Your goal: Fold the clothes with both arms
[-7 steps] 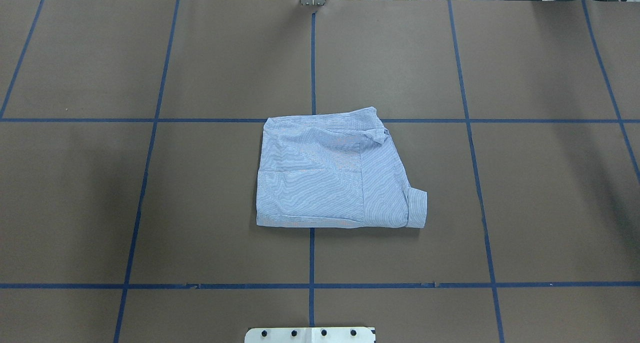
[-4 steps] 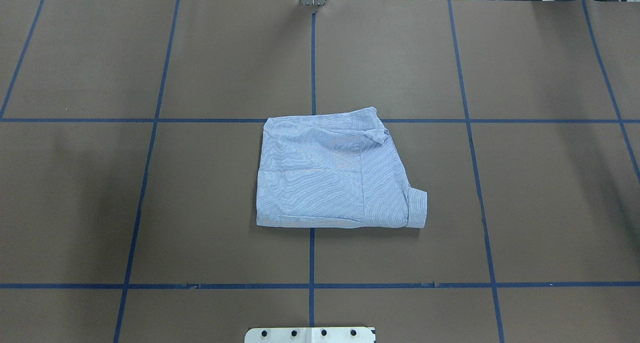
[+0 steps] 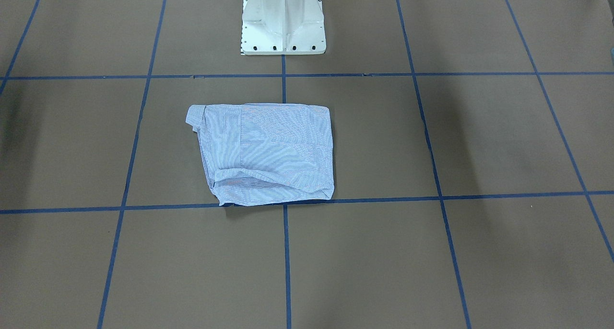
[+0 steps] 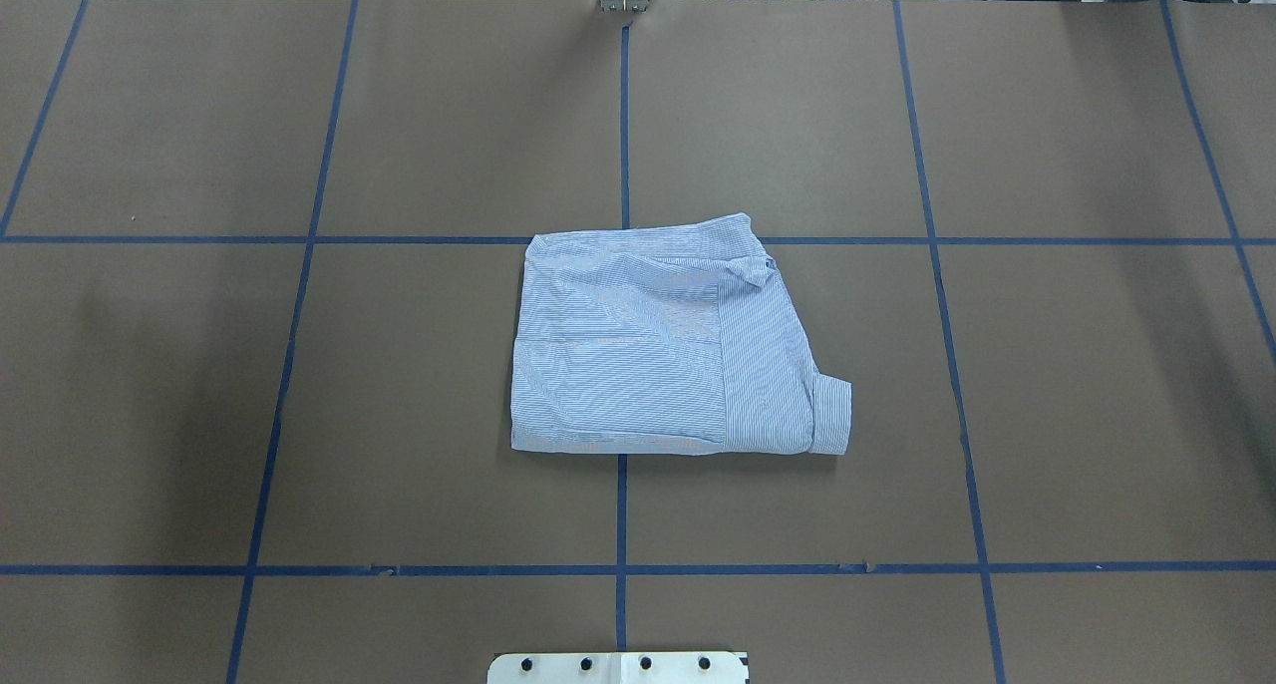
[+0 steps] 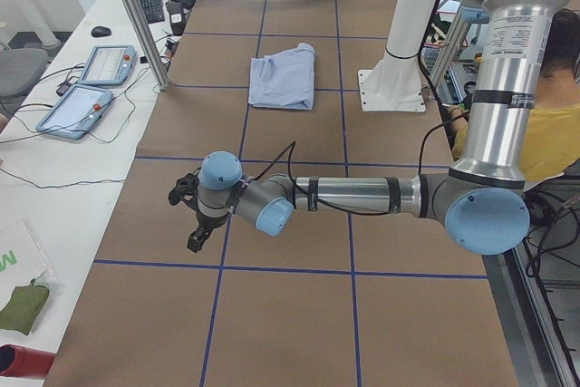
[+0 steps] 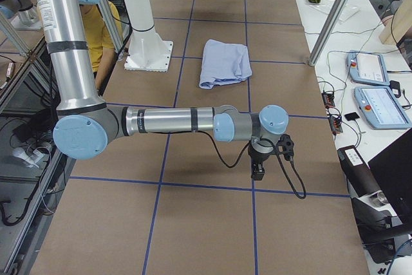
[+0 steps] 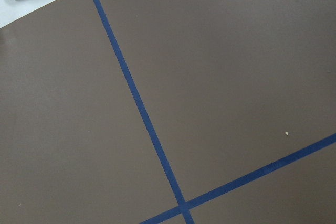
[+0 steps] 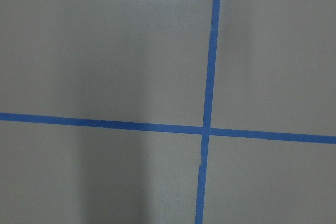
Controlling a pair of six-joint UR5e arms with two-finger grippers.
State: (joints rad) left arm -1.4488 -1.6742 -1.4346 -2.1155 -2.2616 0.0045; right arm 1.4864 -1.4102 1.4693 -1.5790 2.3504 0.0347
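Extending left arm [image 5: 353, 195]: forearm level over table [image 5: 272, 314], left gripper [image 5: 196, 237] pointing down; opening cannot be told, empty.
Right arm [image 6: 167, 120]: mirrored pose, right gripper [image 6: 257, 170] pointing down; opening cannot be told, empty.
Shirt [image 4: 658, 345]: folded, between the 2 grippers, well apart from each.

Open table [image 4: 399, 415] rings the shirt [image 4: 648, 355]; the pedestal [image 3: 283, 27] stands near.

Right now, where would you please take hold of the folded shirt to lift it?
Probably the cuff jutting from the shirt at its robot-side right corner, approached from the robot's right: it alone sticks out past the flat-lying bundle, offering a free edge.
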